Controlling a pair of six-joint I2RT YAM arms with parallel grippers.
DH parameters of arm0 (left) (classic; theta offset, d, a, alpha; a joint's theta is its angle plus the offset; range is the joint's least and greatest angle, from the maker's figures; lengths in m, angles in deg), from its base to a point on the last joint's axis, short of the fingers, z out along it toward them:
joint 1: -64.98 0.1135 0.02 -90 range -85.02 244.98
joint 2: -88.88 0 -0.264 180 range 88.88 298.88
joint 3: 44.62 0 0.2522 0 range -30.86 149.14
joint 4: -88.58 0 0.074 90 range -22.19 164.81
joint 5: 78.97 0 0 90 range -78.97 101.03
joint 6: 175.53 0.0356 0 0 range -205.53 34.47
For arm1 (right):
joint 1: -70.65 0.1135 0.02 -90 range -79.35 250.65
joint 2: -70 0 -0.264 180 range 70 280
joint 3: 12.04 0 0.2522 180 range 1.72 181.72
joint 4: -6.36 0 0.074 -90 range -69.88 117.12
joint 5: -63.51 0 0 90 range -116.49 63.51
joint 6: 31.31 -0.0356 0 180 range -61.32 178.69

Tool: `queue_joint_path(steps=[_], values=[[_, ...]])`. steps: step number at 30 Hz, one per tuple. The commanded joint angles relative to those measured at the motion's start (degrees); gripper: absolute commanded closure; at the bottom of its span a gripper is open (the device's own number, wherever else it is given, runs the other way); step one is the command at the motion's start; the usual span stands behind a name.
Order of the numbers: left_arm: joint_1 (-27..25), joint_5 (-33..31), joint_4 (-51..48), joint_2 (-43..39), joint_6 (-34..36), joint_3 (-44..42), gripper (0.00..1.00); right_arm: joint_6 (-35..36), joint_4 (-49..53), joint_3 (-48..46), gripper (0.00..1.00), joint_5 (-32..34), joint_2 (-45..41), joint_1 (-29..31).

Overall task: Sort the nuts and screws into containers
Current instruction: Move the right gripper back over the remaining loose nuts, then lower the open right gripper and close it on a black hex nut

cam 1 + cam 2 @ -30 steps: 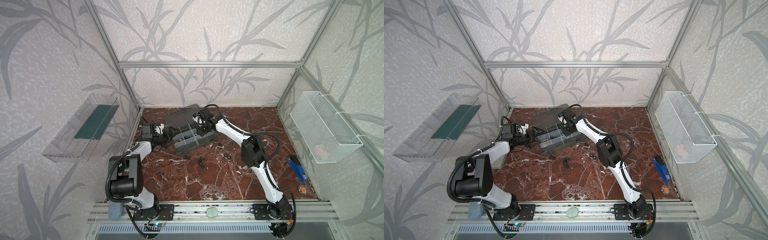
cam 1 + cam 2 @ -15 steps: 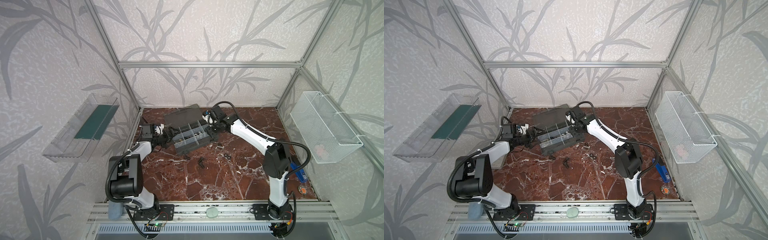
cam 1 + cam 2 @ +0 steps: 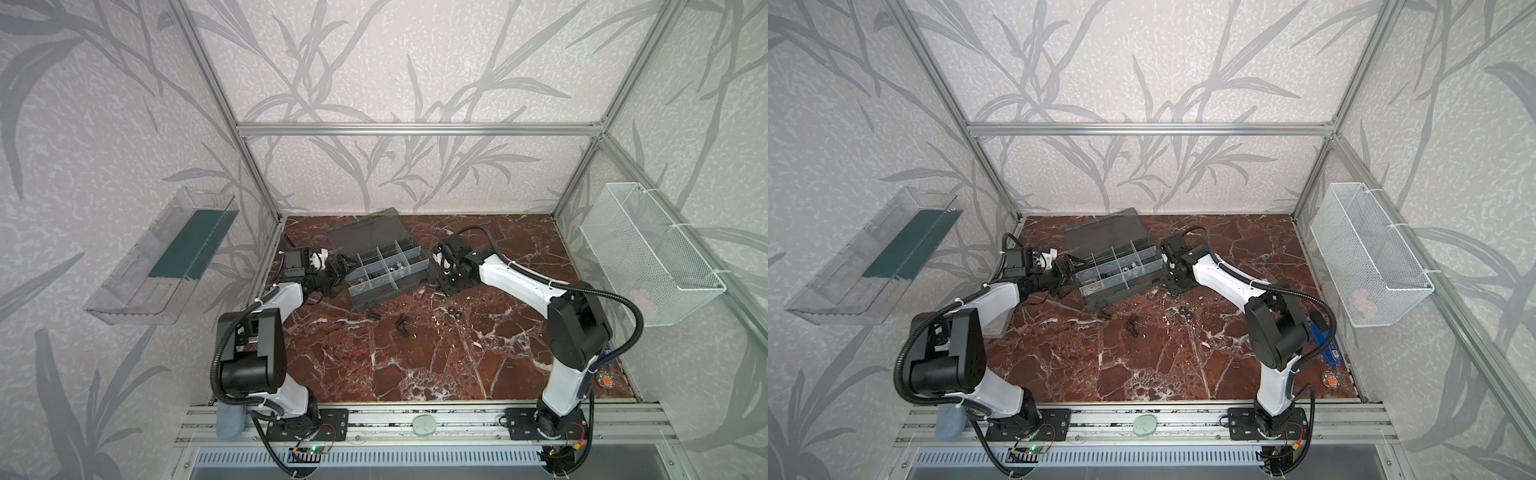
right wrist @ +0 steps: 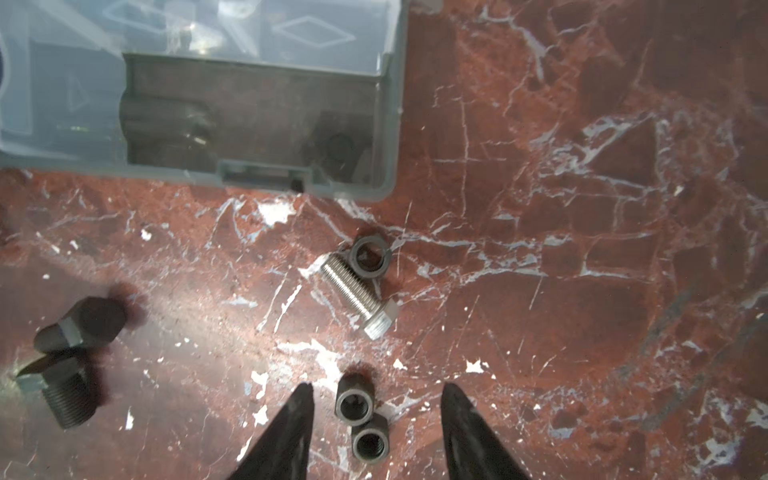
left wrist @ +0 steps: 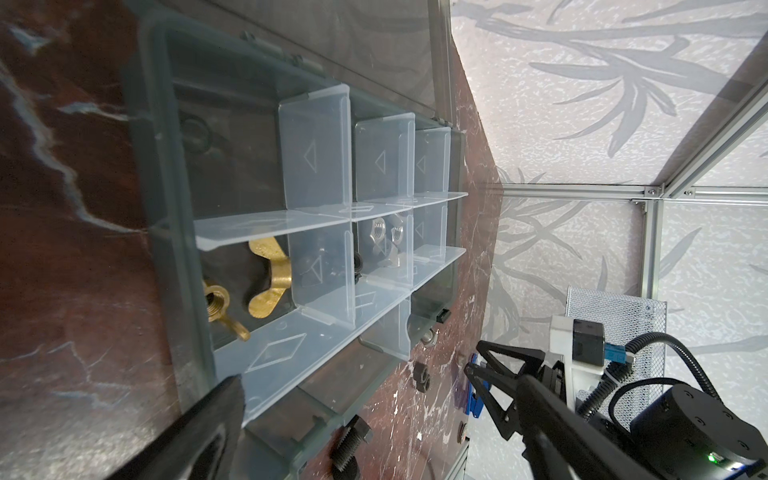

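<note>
Right pincer (image 4: 376,390) released, empty; two black nuts (image 4: 354,403) on table (image 4: 540,291) between its tips, silver screw (image 4: 357,291) just ahead, containers (image 4: 266,183) beyond. Left pincer (image 5: 351,374) spread wide beside containers, grasping nothing.

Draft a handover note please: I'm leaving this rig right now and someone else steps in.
Left pincer: open, holding nothing, at the left end of the dark grey plastic organizer case, smoky lid open.
Right pincer: open, holding nothing, two black hex nuts on the red marble table between its fingers.
Done: two brass wing nuts and some silver nuts lie in separate cells.
Left to do: those two black nuts, a silver bolt with a third black nut touching its threaded end, and three black bolts, all loose on the table.
</note>
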Motion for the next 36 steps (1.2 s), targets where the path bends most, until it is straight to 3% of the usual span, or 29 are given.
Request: queue_joint_path(steps=[1, 7, 17, 36], values=[[-0.04, -0.19, -0.71, -0.92, 0.57, 1.5, 0.0, -2.04, -2.11, 0.68, 0.49, 0.98, 1.86, -1.56], [0.01, -0.34, -0.82, -0.7, 0.58, 1.65, 0.0, -1.43, -1.03, 1.11, 0.49, -0.76, 3.89, -2.66], [0.02, 0.16, -0.19, 0.32, 0.31, 1.87, 0.0, 0.58, 2.15, -3.05, 0.49, -10.74, 1.27, -2.63], [0.01, 0.18, 0.07, 0.48, 0.22, 1.57, 0.01, 1.59, 3.05, -7.47, 0.5, -12.6, 1.27, -2.59]])
